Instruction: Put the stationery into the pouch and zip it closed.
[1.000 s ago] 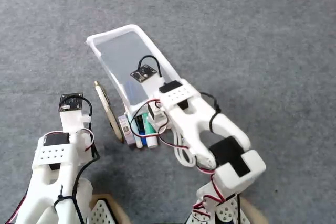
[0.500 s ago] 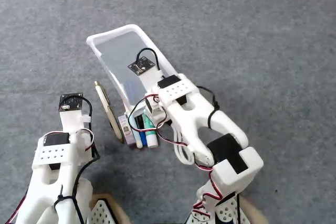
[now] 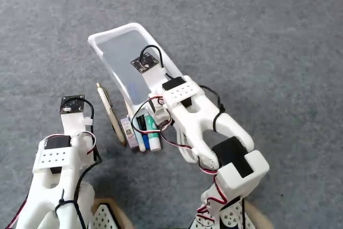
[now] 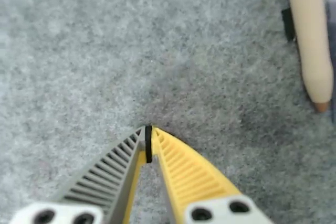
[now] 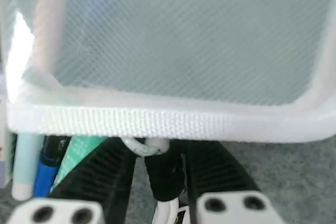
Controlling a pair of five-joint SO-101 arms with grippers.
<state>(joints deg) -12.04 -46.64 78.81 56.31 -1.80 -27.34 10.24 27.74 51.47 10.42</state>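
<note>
Overall, the grey felt table [image 3: 278, 52] has open room beyond the pouch and on the right arm's side. The clear, white-edged pouch [image 3: 122, 57] lies slantwise at centre.

Right gripper [image 5: 157, 151]: at the pouch's near rim, at a loop of white cable. Its jaws show below the rim, closed on the cable.

Left gripper [image 4: 148, 129]: clenched, tips meeting, empty, above bare felt.

Stationery [image 3: 142, 134]: a bundle of pens on the table against the pouch's near rim.

Wooden pencil [image 3: 110, 113]: just beside the bundle, apart from the left gripper.
</note>
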